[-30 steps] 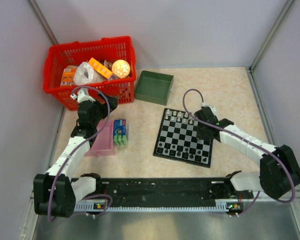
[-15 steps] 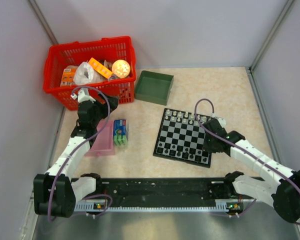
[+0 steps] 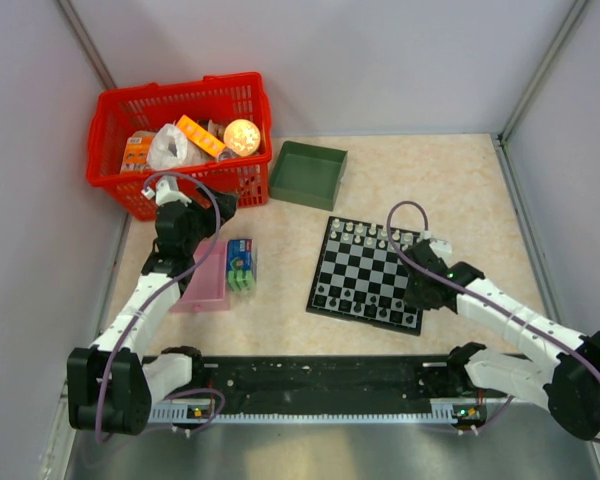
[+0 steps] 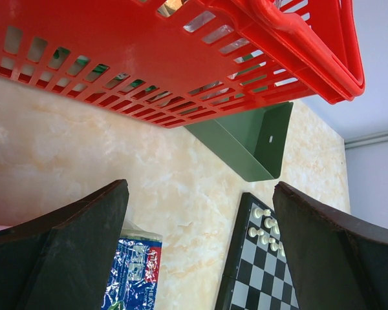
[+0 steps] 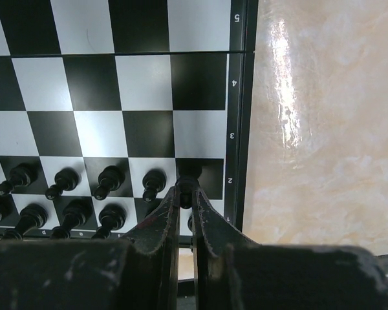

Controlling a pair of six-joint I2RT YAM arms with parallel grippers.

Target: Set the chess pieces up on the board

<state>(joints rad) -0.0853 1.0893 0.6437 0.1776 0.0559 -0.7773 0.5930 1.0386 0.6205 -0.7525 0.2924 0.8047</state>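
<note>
The board point(image 3: 365, 270) lies right of centre, with white chess pieces point(image 3: 365, 234) along its far edge and black ones point(image 3: 355, 303) along its near edge. My right gripper point(image 3: 417, 296) is over the board's near right corner. In the right wrist view this gripper point(image 5: 186, 194) is shut on a small black chess piece point(image 5: 188, 184) at the dark square in the second row by the rim, beside a row of black pieces point(image 5: 110, 181). Whether it rests on the square I cannot tell. My left gripper point(image 3: 212, 205) stands open and empty by the basket; its view shows the board point(image 4: 258, 284).
A red basket point(image 3: 180, 140) full of items stands at the back left, with a green tray point(image 3: 308, 172) to its right. A pink tray point(image 3: 205, 285) and a blue and green pack point(image 3: 241, 264) lie left of the board, under the left arm.
My right gripper has moved from the board's far right side toward its near right corner, staying shut. The left arm has not moved.
</note>
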